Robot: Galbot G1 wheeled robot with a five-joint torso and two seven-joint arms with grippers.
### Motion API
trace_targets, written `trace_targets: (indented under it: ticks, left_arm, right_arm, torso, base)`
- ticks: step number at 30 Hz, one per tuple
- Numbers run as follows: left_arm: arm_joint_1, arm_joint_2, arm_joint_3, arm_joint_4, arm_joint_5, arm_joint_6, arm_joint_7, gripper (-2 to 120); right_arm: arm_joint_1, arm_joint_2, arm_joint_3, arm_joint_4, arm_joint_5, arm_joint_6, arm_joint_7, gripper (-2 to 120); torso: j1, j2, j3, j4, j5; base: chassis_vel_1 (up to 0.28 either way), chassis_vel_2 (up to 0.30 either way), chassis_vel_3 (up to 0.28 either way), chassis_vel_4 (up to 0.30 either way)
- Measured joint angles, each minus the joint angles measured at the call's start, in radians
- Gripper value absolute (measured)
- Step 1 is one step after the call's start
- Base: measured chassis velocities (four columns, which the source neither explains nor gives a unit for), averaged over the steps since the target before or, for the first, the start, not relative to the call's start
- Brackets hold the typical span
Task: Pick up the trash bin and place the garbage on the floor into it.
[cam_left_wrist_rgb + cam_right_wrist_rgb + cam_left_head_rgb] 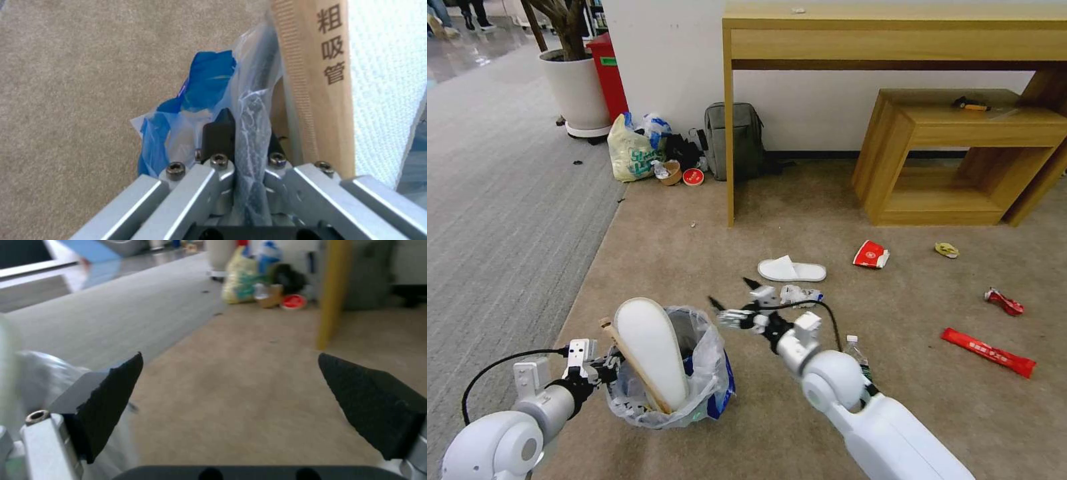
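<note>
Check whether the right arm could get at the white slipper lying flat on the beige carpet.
Probably yes: the right gripper is open and empty, and only bare beige carpet lies between it and the white slipper just ahead.

I count two white flat slippers: one standing on end in the one small round black trash bin with its crinkly clear plastic liner, the other lying on the beige short-pile carpet floor. One tan paper-wrapped straw leans in that bin. On the carpet lie three red wrappers: a folded red-and-white packet, a crumpled red one, and a long flat red one. There is one yellow wrapper, one clear plastic bottle, and one crumpled white-and-blue scrap.
</note>
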Motion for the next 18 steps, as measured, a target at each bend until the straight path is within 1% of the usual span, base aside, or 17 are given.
trace_targets:
  ticks: [3, 4, 6, 7, 10, 11, 14, 15, 18]
  left_arm:
    - [0.002, -0.004, 0.000, 0.000, 0.000, 0.000, 0.002, 0]
    - [0.002, -0.004, 0.000, 0.000, 0.000, 0.000, 0.002, 0]
    - [0.006, -0.005, 0.000, -0.001, 0.000, 0.000, 0.003, 0]
    - [0.006, -0.005, 0.000, -0.001, 0.000, 0.000, 0.003, 0]
    - [0.011, -0.005, 0.000, -0.006, 0.001, 0.000, 0.006, 0]
    - [0.011, -0.005, 0.000, -0.006, 0.001, 0.000, 0.006, 0]
    - [0.015, -0.005, 0.000, -0.010, 0.002, 0.000, 0.006, 0]
    - [0.015, -0.005, 0.000, -0.010, 0.002, 0.000, 0.006, 0]
    - [0.019, -0.010, 0.002, -0.014, 0.006, 0.000, 0.006, 0]
  right_arm:
    - [-0.078, 0.015, 0.093, 0.001, -0.024, 0.019, -0.005, 100]
    - [-0.078, 0.015, 0.093, 0.001, -0.024, 0.019, -0.005, 100]
    - [-0.124, 0.022, 0.166, -0.016, -0.042, 0.027, -0.007, 100]
    - [-0.124, 0.022, 0.166, -0.016, -0.042, 0.027, -0.007, 100]
    - [-0.161, 0.022, 0.250, -0.064, -0.022, 0.018, -0.012, 100]
    - [-0.161, 0.022, 0.250, -0.064, -0.022, 0.018, -0.012, 100]
    - [-0.179, 0.018, 0.314, -0.126, -0.007, 0.009, -0.037, 100]
    - [-0.179, 0.018, 0.314, -0.126, -0.007, 0.009, -0.037, 100]
    - [-0.182, 0.002, 0.371, -0.245, 0.013, 0.010, -0.079, 100]
  torso:
    - [0.000, 0.000, 0.000, 0.0003, 0.0000]
    - [0.000, 0.000, 0.000, 0.0003, 0.0000]
    - [0.000, 0.000, 0.000, 0.0004, -0.0001]
    - [0.000, 0.000, 0.000, 0.0004, -0.0001]
    - [0.000, 0.000, 0.000, 0.0004, -0.0001]
    - [0.000, 0.000, 0.000, 0.0004, -0.0001]
    - [0.000, 0.000, 0.000, 0.0003, 0.0000]
    - [0.000, 0.000, 0.000, 0.0003, 0.0000]
    - [0.000, 0.000, 0.000, 0.0003, 0.0000]
  base:
    - [0.000, 0.000, 0.000, 0.000]
    - [0.000, 0.000, 0.000, 0.000]
    - [0.000, 0.000, 0.000, 0.000]
    - [0.000, 0.000, 0.000, 0.000]
    - [0.000, 0.000, 0.000, 0.000]
    - [0.000, 0.000, 0.000, 0.000]
    - [0.000, 0.000, 0.000, 0.000]
    - [0.000, 0.000, 0.000, 0.000]
    - [0.000, 0.000, 0.000, 0.000]
